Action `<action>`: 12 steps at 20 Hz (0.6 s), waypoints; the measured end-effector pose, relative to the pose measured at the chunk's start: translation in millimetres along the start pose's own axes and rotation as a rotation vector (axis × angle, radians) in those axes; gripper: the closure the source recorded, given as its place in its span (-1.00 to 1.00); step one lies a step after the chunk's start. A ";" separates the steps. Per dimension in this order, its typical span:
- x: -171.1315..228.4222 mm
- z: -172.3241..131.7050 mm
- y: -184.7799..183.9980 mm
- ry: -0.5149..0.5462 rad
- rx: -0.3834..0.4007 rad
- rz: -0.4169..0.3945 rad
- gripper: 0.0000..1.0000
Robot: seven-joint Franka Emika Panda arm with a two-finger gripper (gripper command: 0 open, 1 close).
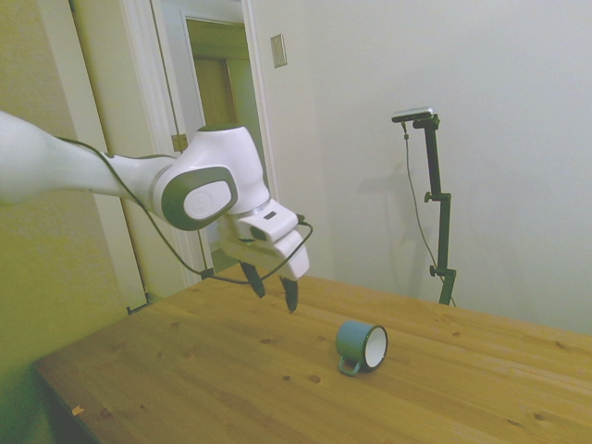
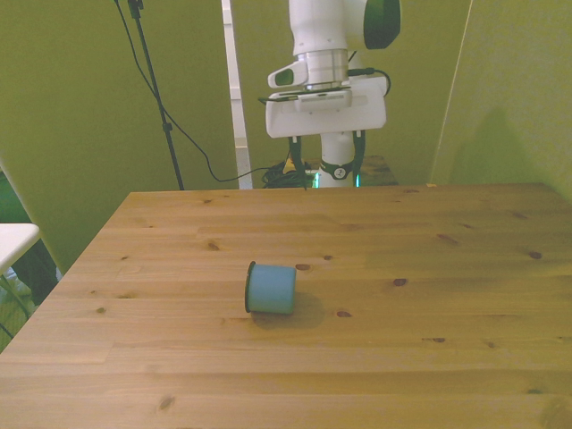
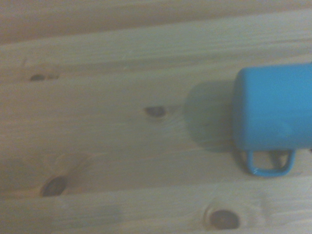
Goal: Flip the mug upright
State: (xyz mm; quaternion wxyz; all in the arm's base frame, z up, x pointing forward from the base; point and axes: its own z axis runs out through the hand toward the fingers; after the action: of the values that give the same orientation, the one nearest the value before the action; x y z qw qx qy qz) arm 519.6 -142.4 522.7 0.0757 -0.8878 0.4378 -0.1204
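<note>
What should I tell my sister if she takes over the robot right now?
End effector: open, empty, in the air above the table, not touching the mug.
Mug: teal-blue, lying on its side near the table's middle, handle resting against the wood; in the front view its dark rim faces the front view's left.
Done: nothing yet; the mug is not grasped and not upright.
Left: bring the end effector down to the mug, grip it, turn it to stand on its base, let go.
</note>
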 end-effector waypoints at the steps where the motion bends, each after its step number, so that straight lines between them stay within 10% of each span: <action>1: 17.1 8.9 -6.1 0.004 -0.009 -0.007 -1.00; 12: 75.3 32.7 21.5 0.004 -0.033 0.030 -1.00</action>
State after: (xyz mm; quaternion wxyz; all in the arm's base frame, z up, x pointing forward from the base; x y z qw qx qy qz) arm 556.7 -214.4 497.3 0.0618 -0.8820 0.4531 -0.1139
